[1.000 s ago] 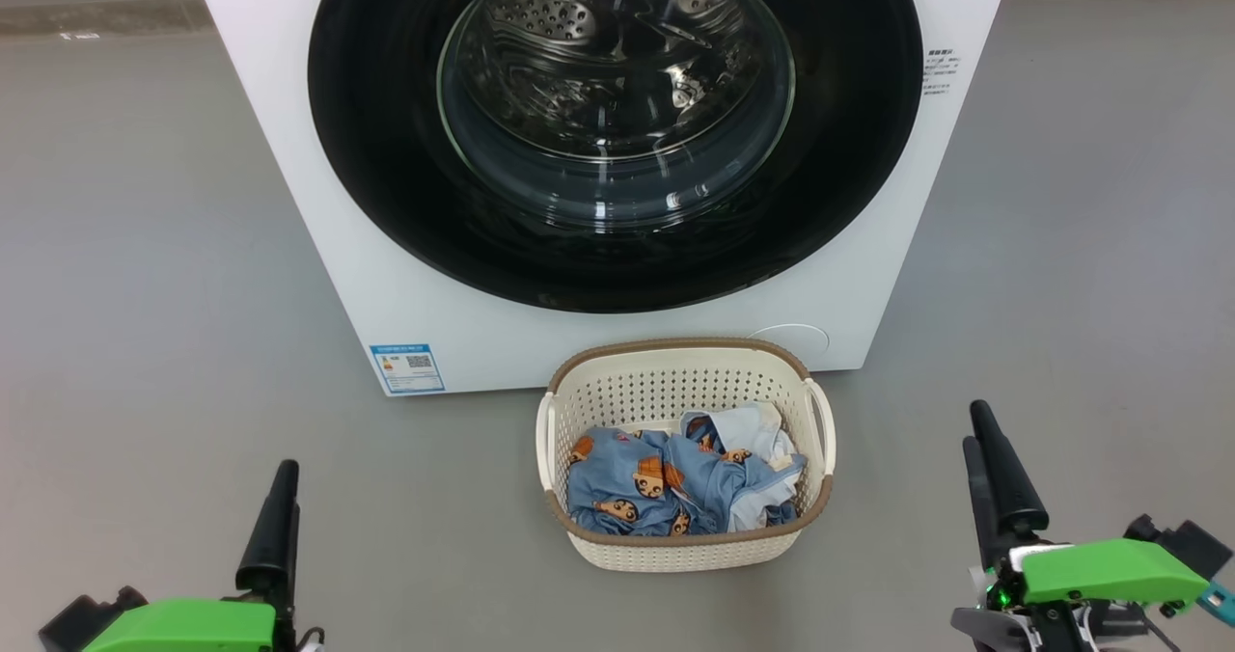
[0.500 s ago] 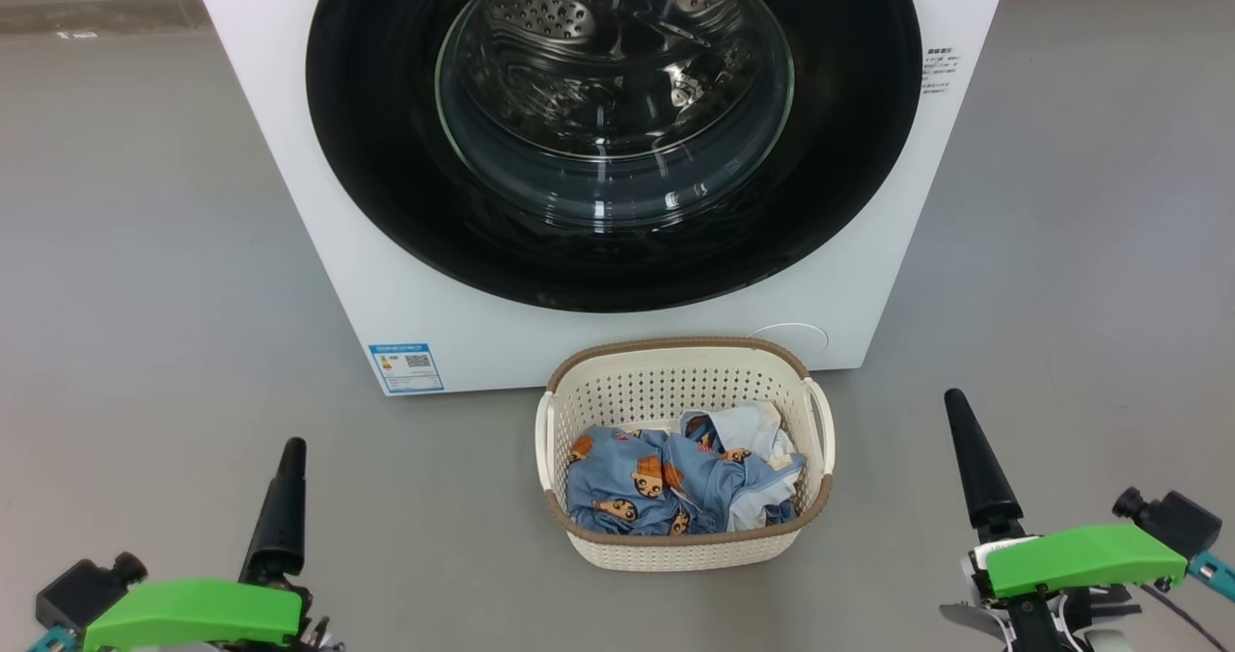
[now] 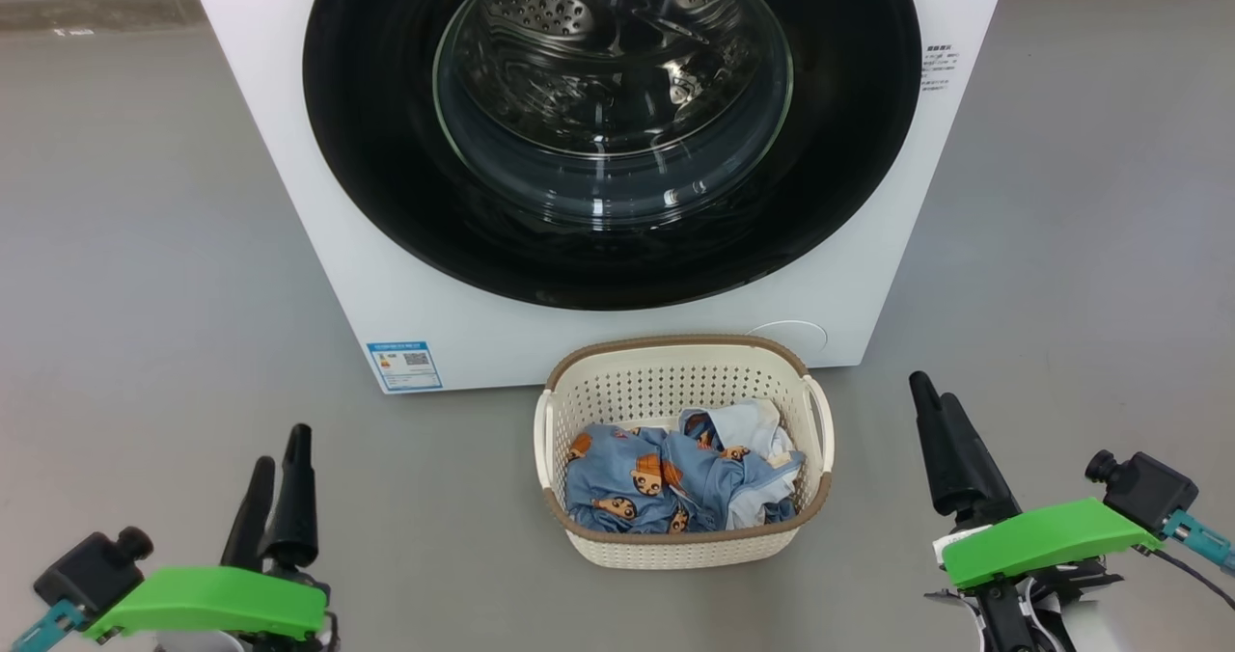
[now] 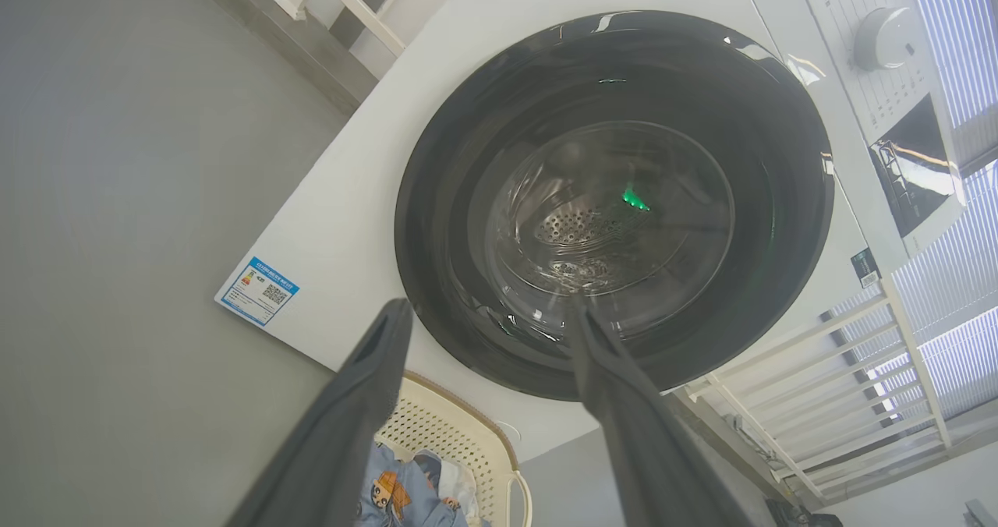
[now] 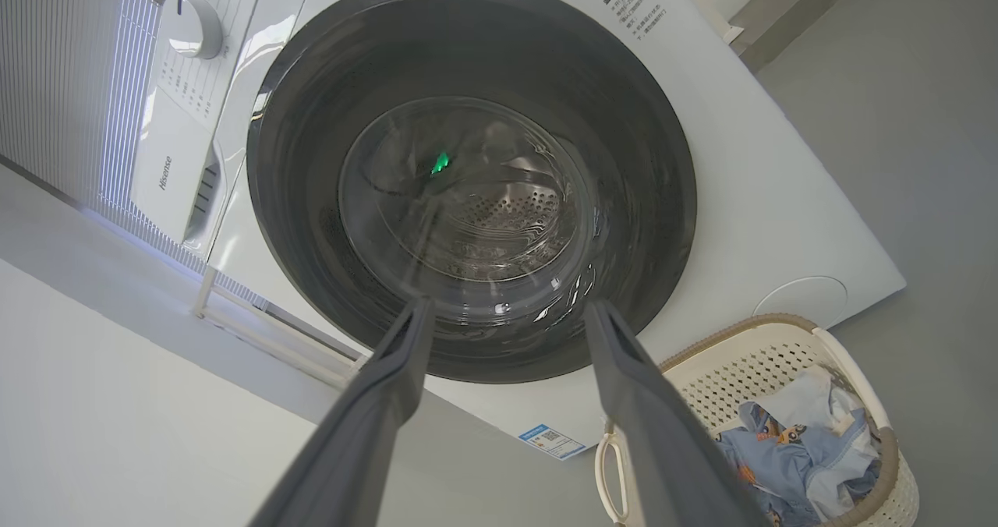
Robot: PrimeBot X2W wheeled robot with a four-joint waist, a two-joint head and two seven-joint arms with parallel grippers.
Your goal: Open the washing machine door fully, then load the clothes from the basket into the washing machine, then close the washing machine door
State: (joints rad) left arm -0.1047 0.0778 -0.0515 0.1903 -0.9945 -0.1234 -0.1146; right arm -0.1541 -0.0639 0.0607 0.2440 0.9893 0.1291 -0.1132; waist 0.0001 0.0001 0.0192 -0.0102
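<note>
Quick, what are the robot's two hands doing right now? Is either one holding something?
Left gripper: open, holding nothing.
Right gripper: open, holding nothing.

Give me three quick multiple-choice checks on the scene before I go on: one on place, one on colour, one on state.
1. Where is the basket? A) in front of the washing machine B) on top of it C) behind it
2. What colour is the basket's rim? A) green B) brown C) black
3. How is the washing machine door? A) wide open B) ajar C) shut

Answers: 1 A, it stands at the machine's foot; 2 B, a brown band tops the cream wall; 3 C, the door lies flat on the front.
</note>
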